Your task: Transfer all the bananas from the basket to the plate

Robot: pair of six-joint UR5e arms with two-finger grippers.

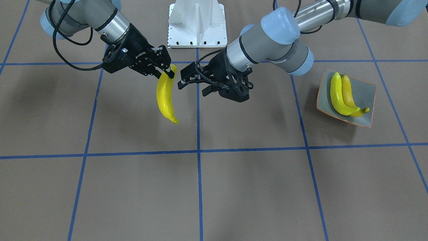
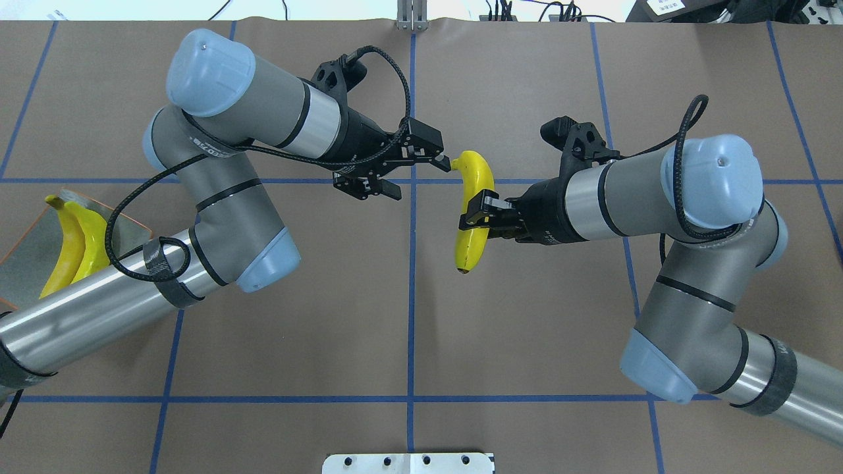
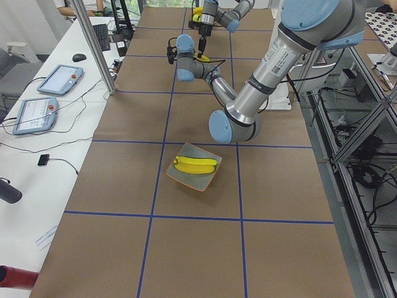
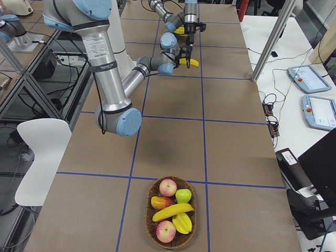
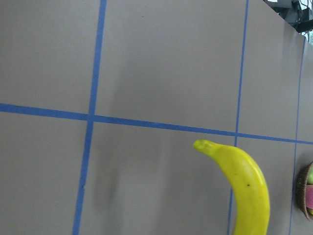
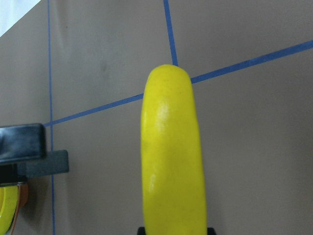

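Note:
My right gripper (image 1: 169, 73) (image 2: 475, 216) is shut on a yellow banana (image 1: 164, 97) (image 2: 475, 197) and holds it above the table's middle; it fills the right wrist view (image 6: 171, 156). My left gripper (image 1: 183, 78) (image 2: 423, 179) is open beside the banana's far tip, not touching it; the tip shows in the left wrist view (image 5: 244, 181). The grey-green plate (image 1: 364, 90) (image 2: 29, 243) on my left holds two bananas (image 1: 339, 95) (image 2: 72, 247) (image 3: 195, 164). The wicker basket (image 4: 148, 210) at the table's right end holds one more banana (image 4: 173, 211).
The basket also holds apples (image 4: 168, 187) and other fruit. The white robot base (image 1: 197, 23) stands at the table's rear middle. A metal post (image 4: 270, 44) and tablets (image 4: 307, 77) stand along the operators' side. Blue tape lines cross the brown table.

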